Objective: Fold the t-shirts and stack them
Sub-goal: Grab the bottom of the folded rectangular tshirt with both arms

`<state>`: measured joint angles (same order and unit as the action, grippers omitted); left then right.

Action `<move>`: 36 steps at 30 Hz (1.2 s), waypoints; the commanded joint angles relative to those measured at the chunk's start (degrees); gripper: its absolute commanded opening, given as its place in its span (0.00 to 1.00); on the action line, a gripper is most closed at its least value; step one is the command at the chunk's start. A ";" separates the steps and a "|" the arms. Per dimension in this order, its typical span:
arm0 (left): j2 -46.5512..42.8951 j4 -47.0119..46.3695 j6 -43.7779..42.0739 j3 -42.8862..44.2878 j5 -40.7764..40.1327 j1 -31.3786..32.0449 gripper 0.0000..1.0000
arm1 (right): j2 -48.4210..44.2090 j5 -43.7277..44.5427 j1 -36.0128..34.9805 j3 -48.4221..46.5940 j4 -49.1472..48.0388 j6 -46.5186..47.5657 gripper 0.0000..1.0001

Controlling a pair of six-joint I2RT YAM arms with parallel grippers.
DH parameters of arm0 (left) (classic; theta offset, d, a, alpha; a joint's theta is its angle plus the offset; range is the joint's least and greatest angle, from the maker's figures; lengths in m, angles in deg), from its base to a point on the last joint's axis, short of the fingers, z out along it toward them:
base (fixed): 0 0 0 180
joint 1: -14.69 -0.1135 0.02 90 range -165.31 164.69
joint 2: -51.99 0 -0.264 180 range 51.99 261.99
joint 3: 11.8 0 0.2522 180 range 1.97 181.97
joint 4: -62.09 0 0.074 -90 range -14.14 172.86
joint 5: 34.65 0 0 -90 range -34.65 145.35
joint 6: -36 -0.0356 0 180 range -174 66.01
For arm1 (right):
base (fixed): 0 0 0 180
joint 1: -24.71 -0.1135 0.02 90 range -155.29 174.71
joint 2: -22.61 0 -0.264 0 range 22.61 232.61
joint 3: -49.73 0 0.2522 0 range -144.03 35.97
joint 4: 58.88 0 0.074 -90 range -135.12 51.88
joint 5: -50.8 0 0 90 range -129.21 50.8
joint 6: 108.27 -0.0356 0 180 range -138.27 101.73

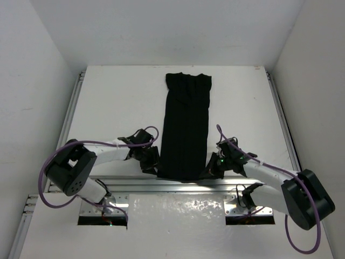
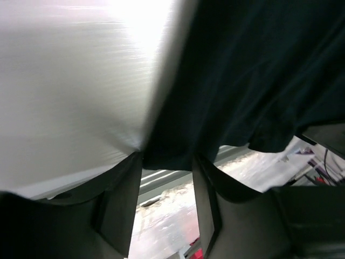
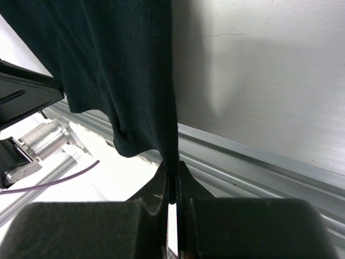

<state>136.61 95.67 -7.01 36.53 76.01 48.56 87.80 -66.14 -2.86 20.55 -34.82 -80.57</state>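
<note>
Right jaws are pinched tight on the near right corner of the black t-shirt (image 3: 135, 70). In the right wrist view the two fingers (image 3: 156, 191) meet with only a thin fold of cloth between them. Left jaws stand apart: the left wrist view shows a clear gap between the fingers (image 2: 121, 205), and the shirt's near edge sags across their tips. Whether the cloth touches those tips or only lies just above them cannot be told.

From above, the t-shirt (image 1: 186, 124) lies as a long, narrow strip down the middle of the white worktop (image 1: 113, 102), folded lengthwise. One end is at the far side and the other reaches the worktop's near edge, by the metal rail (image 1: 135, 186). Both arms lie low on either side of that near end, with the left jaws just beside its left corner and the right jaws at its right corner.
</note>
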 commanded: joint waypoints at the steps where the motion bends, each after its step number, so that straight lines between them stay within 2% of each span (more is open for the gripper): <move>1: 1.69 -3.91 0.57 -1.78 -0.10 1.37 0.42 | -1.20 0.31 -0.29 -2.07 0.68 0.52 0.00; 5: 2.39 -2.68 1.97 -1.69 -1.50 4.18 0.34 | -1.64 0.48 -0.29 -2.16 0.94 0.60 0.00; 6: 2.65 -2.24 2.32 -1.78 -2.03 4.54 0.29 | -1.73 0.48 -0.29 -2.16 0.94 0.60 0.00; 8: 3.45 -2.06 2.50 -2.22 -2.74 5.16 0.14 | -1.91 0.57 -0.29 -2.16 0.94 0.60 0.00; 11: 3.54 -0.58 2.68 -2.31 -3.87 5.16 0.00 | -2.43 0.83 -0.29 -2.07 1.47 0.52 0.00; 16: -2.33 5.49 2.50 0.32 -7.74 5.42 0.00 | -5.33 1.36 -0.29 -3.21 4.63 -0.27 0.00; 24: -7.71 10.85 2.06 8.39 -5.72 5.42 0.00 | -9.55 2.68 -0.29 -10.67 13.86 -3.44 0.00; 30: -5.97 16.74 0.31 18.67 -10.02 4.63 0.00 | -10.44 7.06 -0.20 -17.17 17.55 -4.67 0.00; 36: -0.87 18.51 -3.03 27.56 -13.02 2.08 0.00 | -4.47 11.47 0.85 -24.83 20.02 -0.98 0.00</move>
<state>133.55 113.05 -7.36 60.42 65.79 51.90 81.11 -58.01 -2.73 -0.39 -15.84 -83.33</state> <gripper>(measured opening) 0.010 0.010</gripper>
